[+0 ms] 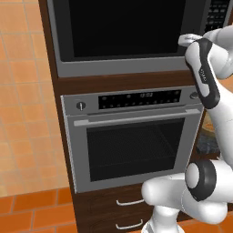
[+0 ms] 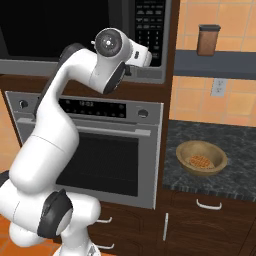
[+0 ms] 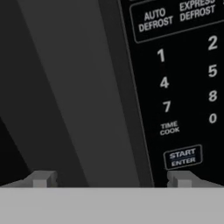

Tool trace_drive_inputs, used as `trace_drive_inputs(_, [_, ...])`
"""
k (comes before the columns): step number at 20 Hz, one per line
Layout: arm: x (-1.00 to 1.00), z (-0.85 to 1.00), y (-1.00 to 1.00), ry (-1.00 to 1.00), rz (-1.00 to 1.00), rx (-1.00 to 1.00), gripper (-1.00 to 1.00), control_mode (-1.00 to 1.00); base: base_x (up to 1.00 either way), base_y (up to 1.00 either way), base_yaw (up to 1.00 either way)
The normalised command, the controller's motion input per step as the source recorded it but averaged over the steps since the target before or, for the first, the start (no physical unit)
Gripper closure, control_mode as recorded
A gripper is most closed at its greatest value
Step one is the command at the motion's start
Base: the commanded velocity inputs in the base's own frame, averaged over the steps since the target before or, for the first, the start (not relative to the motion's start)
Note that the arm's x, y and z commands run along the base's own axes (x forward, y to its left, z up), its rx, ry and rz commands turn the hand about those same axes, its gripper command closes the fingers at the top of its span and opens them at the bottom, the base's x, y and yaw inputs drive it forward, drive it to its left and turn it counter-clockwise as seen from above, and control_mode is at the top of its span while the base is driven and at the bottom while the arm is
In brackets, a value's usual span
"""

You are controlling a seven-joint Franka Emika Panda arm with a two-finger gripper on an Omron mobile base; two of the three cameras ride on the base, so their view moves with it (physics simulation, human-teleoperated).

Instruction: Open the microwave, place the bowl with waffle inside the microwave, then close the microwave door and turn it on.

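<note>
One microwave (image 1: 123,36) was seen built in above one silver oven (image 1: 132,141), and two knobs were counted on the oven's panel — one at each end (image 1: 81,105). Below the oven, two drawer handles (image 1: 129,201) were visible in the left base view. On the dark counter (image 2: 235,145) one bowl with waffle (image 2: 201,158) was counted, one brown canister (image 2: 208,40) was seen on the single shelf above, one wall outlet (image 2: 218,87) beneath it — and two cabinet handles (image 2: 209,204) below the counter.
</note>
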Motion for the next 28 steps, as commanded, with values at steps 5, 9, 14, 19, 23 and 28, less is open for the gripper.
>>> trace_drive_inputs(5, [0.43, -0.10, 0.00, 0.01, 0.05, 0.00, 1.00, -1.00, 0.00, 0.00, 0.00])
trace_drive_inputs(9, [0.18, -0.01, 0.00, 0.05, 0.00, 0.00, 1.00, -1.00, 0.00, 0.00, 0.00])
trace_drive_inputs(14, [-0.44, 0.00, 0.00, 0.00, -0.06, 0.00, 1.00, -1.00, 0.00, 0.00, 0.00])
trace_drive_inputs(19, [-1.00, 0.08, 0.00, 0.00, -0.24, -0.09, 1.00, -1.00, 0.00, 0.00, 0.00])
trace_drive_inputs(23, [-1.00, 0.01, 0.00, -0.02, -0.27, -0.20, 1.00, -1.00, 0.00, 0.00, 0.00])
trace_drive_inputs(28, [-1.00, -0.08, 0.05, -0.02, -0.23, -0.21, 1.00, -1.00, 0.00, 0.00, 0.00])
